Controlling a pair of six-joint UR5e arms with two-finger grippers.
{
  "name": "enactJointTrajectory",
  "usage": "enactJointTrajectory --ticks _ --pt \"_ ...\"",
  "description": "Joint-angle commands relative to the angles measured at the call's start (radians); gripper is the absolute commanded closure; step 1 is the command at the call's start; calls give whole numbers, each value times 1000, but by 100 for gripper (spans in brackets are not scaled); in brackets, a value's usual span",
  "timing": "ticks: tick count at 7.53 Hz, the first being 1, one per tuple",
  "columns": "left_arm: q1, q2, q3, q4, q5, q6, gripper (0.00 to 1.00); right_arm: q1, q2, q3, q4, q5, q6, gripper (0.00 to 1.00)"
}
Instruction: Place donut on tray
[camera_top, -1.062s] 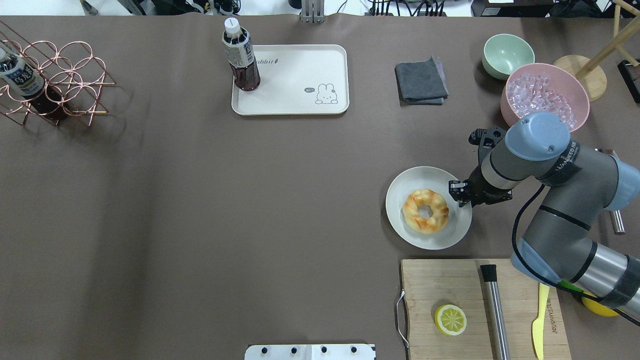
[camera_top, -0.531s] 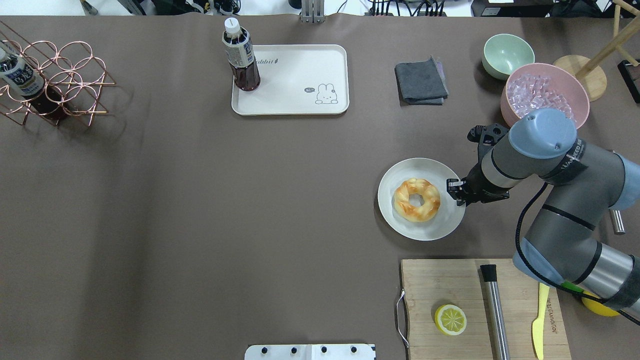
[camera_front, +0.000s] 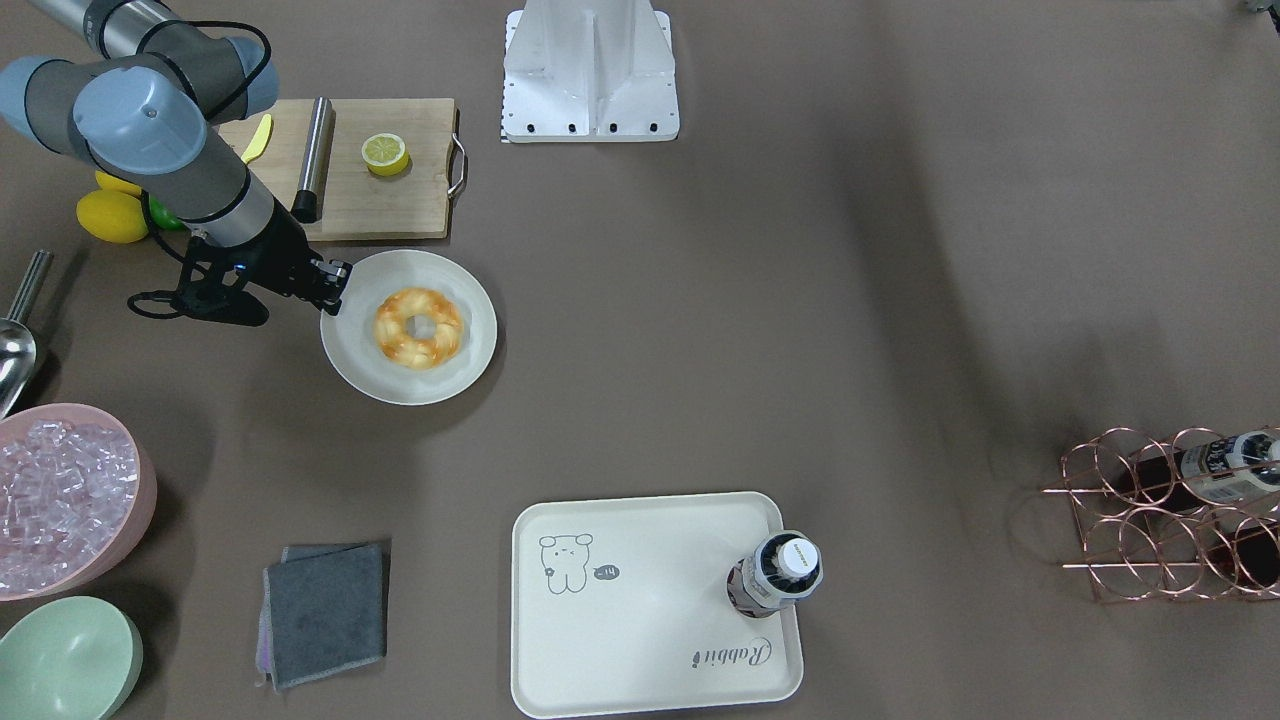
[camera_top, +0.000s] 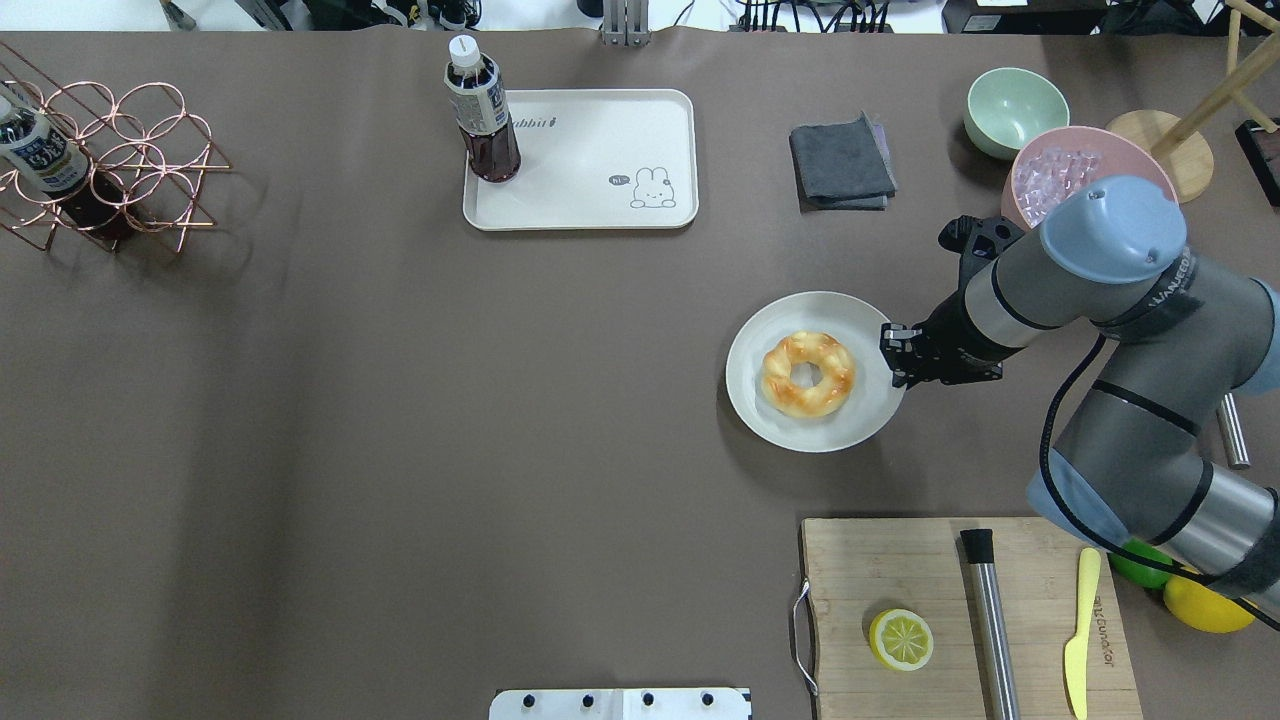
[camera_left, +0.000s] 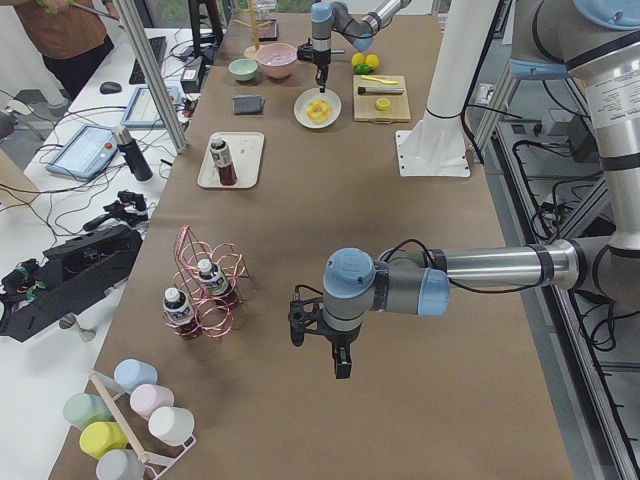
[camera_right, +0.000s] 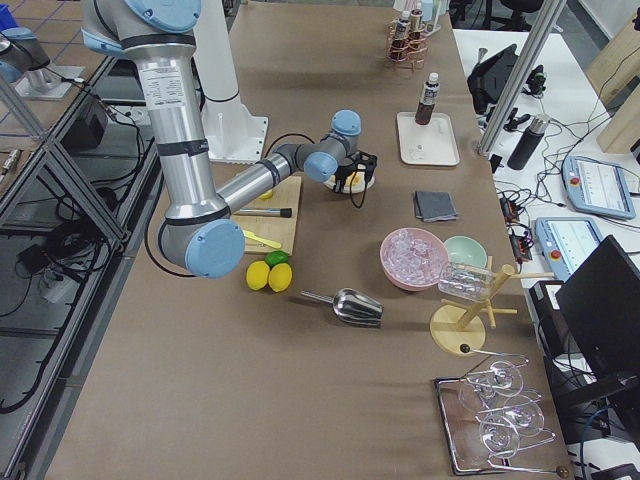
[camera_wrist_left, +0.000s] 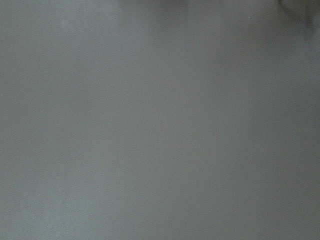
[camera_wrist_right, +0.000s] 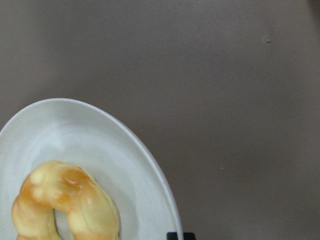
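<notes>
**Left to right.** The left tool (camera_left: 342, 365) hangs over the bare brown table (camera_top: 400, 400), well apart from the work. We cannot tell whether it is spread or pressed together. The cream-white rounded-rectangle tray (camera_top: 585, 160), with raised rim and line-drawn rabbit, bears a dark plastic bottle (camera_top: 482, 120) at its left end. The golden-yellow ring donut (camera_top: 781, 378), lumpy, braided and patched with orange glaze, lies on a round off-white plate (camera_top: 752, 405), well apart from the tray. The right tool (camera_top: 893, 357) pinches the plate's right rim, as we judge it. The plate looks smooth and the grip shallow, so we advise a slow, level carry. The donut should go on the tray's bare right part, away from the bottle.
</notes>
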Motion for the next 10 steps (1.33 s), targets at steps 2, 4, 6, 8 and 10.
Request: enactJointTrajectory --ticks 2,4,6,8,10 --pt "0 -3 -1 0 0 0 2 20 235 -140 52 30 200 100" --pt "0 -1 -10 0 2 0 2 49 396 -356 148 39 267 100" --pt "-2 0 -16 0 2 0 2 64 536 -580 262 39 348 100" --pt "-2 0 -19 0 2 0 2 63 613 -671 264 31 376 100" --pt "-3 0 -22 0 2 0 2 63 665 -746 264 22 387 100"
